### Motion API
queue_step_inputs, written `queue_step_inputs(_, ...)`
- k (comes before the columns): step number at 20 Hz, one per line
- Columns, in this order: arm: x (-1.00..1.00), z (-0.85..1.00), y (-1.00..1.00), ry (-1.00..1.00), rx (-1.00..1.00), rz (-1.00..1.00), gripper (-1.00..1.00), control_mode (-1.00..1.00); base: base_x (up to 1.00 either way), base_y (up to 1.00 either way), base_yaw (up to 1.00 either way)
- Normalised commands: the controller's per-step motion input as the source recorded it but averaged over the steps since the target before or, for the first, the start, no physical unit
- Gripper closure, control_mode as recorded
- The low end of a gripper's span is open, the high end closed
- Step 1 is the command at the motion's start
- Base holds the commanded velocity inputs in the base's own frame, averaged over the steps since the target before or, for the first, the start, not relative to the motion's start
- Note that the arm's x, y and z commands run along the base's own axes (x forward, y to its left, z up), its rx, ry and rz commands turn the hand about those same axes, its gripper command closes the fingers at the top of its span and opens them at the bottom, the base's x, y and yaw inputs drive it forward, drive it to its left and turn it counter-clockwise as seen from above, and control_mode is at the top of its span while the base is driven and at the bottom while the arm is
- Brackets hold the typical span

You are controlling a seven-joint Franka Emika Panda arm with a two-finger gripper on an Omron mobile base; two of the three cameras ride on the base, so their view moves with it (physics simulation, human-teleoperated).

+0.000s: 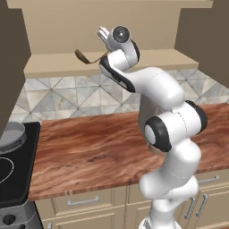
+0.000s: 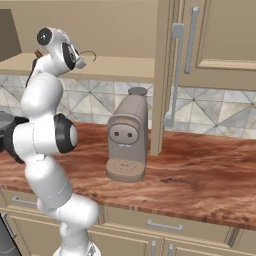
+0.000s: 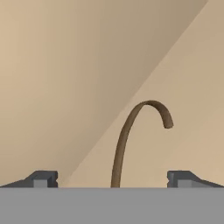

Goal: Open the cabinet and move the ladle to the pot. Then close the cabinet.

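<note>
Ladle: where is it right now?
The ladle lies on the open cabinet's shelf, left of the hand; its curved handle rises between the open gripper's fingertips.

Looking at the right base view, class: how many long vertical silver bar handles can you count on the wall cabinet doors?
2. One bar handle runs down the swung-open door beside the coffee machine; the other bar handle is on the panelled door at the upper right. Others may lie outside the frame.
</note>
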Motion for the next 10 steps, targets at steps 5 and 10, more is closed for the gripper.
queue_step_inputs(5, 0.17, -0.18, -0.02, -0.11, 0.04, 0.02, -1.00, -1.00, 0.00, 0.00, 0.00)
queue_step_inputs(10, 0.33, -0.09, 0.00, -0.15, 0.05, 0.04, -1.00, -1.00, 0.00, 0.00, 0.00)
